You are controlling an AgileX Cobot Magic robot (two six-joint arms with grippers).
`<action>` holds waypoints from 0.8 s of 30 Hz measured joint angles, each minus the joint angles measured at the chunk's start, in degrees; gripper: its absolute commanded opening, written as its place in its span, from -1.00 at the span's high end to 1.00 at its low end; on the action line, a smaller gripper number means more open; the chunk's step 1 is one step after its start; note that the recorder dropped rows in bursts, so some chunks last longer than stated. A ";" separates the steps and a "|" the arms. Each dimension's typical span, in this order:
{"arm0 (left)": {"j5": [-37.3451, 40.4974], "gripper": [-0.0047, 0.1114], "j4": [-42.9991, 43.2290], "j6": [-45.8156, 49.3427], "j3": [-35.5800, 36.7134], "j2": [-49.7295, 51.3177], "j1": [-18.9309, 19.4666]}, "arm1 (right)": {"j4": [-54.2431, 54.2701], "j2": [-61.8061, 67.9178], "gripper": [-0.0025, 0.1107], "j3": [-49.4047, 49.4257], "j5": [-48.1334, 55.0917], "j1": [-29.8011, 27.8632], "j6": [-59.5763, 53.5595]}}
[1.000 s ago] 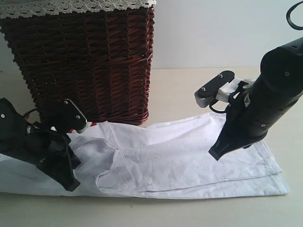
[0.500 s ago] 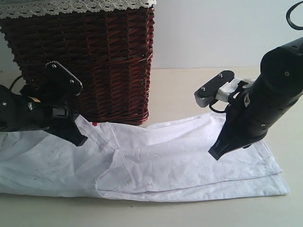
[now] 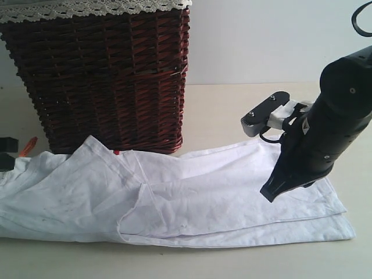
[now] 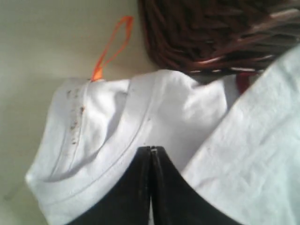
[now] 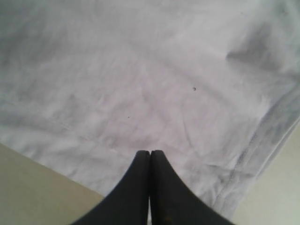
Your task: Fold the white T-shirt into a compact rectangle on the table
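Observation:
The white T-shirt (image 3: 192, 197) lies spread in a long, partly folded band across the table (image 3: 232, 110), with a layered edge along its right end. My right gripper (image 3: 268, 192) hangs over the shirt's right part, shut with nothing in it; in the right wrist view its tips (image 5: 150, 152) point at plain white cloth (image 5: 140, 84). My left gripper (image 4: 151, 149) is shut and empty over a stitched hem of the shirt (image 4: 108, 126) near the basket. In the exterior view only a black scrap of the left arm (image 3: 4, 158) shows at the left edge.
The dark wicker basket (image 3: 104, 75) with lace trim stands at the back left, its foot touching the shirt. An orange loop (image 4: 110, 47) lies on the table beside the basket's corner, and shows as an orange strip (image 3: 27, 146) in the exterior view. Bare tabletop (image 5: 33, 192) borders the shirt.
My left arm has drawn back to the left, almost out of the exterior view, uncovering the shirt's left part. The right arm has shifted slightly.

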 measured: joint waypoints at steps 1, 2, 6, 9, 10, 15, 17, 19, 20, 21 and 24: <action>3.09 0.92 -2.52 0.94 0.00 0.00 2.65 | 0.14 0.00 0.96 0.00 0.25 0.00 0.00; 6.59 0.92 -5.31 2.44 0.00 0.00 4.91 | 0.35 0.00 0.96 0.00 0.40 0.00 0.00; 23.55 0.92 -13.94 7.60 0.00 0.43 8.39 | 0.58 0.00 0.96 0.00 0.40 0.00 0.00; 31.78 0.92 -13.07 8.25 0.00 2.61 6.22 | 0.69 0.00 0.96 0.00 0.29 0.00 0.00; 32.43 0.92 -11.64 8.25 0.00 3.43 5.31 | 0.69 0.00 0.96 0.00 0.29 0.00 0.00; 29.14 0.92 -3.31 4.05 0.44 9.04 1.39 | 1.36 0.00 0.96 0.00 1.87 0.00 0.22; 26.98 0.92 -2.11 3.28 0.55 10.89 1.27 | 1.43 0.00 0.96 0.00 2.21 0.00 0.26; 24.46 0.92 -1.59 3.09 0.55 11.80 1.38 | 1.43 0.00 0.96 0.00 2.34 0.00 0.35; 22.08 0.92 -1.49 2.99 0.65 12.04 1.66 | 1.43 0.00 0.96 0.00 2.34 0.00 0.38; 20.24 0.92 -1.34 2.70 0.77 12.03 1.79 | 1.43 0.00 0.96 0.00 2.34 0.00 0.48; 13.25 0.92 0.18 0.00 1.31 12.03 2.46 | 1.56 0.00 0.96 0.00 2.34 0.00 0.48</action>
